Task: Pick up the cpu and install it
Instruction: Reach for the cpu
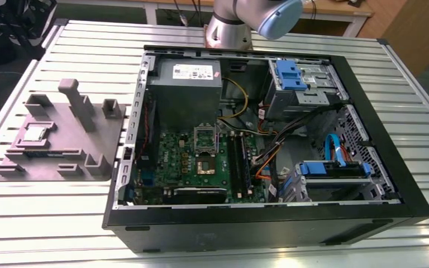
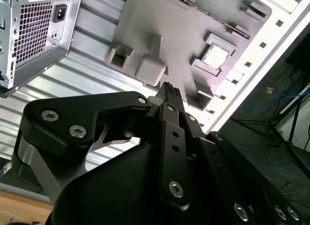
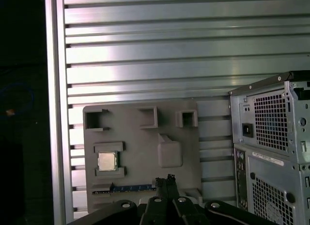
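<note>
The ribbed aluminium table (image 1: 274, 39) carries the open black computer case (image 1: 274, 234), which lies on its side. To the exterior view's left of it, just beside the case, sits the grey moulded plastic fixture (image 1: 103, 145).

Inside the case, on the green motherboard (image 1: 177, 162), I note the dark square socket (image 1: 205, 164). I cannot confirm whether its metal frame is fully raised.

The cpu (image 3: 107, 161), a small silvery square chip with a pale rim, rests flat in a walled recess of the fixture, on the side far from the case. It is untouched.

The black gripper (image 3: 164, 179) hangs above the fixture, well apart from the chip. Its fingers are together and hold nothing.

Risks, in my judgement:
- The recess walls sit tight around the chip, so an off-centre descent could land a finger on a wall or tilt the chip.
- The tall grey post (image 1: 76, 103) on the fixture stands near the approach and could be struck.
- The chip is thin and smooth, so a shallow grip could let it slip in transit.
- Wrong rotation at the socket could damage the contacts.
</note>
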Motion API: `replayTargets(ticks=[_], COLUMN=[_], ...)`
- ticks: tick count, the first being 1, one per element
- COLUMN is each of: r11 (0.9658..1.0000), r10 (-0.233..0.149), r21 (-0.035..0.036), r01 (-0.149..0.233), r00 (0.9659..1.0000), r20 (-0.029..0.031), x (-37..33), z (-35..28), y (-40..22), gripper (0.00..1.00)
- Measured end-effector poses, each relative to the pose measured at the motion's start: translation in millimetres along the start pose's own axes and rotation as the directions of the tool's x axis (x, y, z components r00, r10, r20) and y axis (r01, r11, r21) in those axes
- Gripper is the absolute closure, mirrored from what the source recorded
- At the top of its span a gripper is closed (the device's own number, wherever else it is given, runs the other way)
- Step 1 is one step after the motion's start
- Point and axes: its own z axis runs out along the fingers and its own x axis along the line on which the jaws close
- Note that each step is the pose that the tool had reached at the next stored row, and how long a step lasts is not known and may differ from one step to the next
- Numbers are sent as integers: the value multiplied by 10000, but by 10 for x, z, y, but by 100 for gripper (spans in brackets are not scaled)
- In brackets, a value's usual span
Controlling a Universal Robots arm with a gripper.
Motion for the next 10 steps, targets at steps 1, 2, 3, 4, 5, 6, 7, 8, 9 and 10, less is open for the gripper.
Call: replayTargets(ticks=[1,2,3,4,5,6,7,8,9,10], r11=[10000,10000,10000,10000,10000,10000,10000,10000,10000,10000], r10=[0,0,0,0,0,0,-1,0,0,-1], r21=[0,0,0,0,0,0,0,0,0,0], r01=[0,0,0,0,0,0,1,0,0,1], r00=[10000,10000,10000,10000,10000,10000,10000,10000,10000,10000], r20=[0,1,0,1,-1,0,-1,0,0,0], x=[11,22,34,48,59,67,75,83,90,95], z=[0,0,-1,-1,-2,-2,-2,-2,-2,-3], y=[-1,-2,-3,-4,-4,-5,-6,-6,-7,-7], gripper=[90,90,90,90,90,90,90,90,90,90])
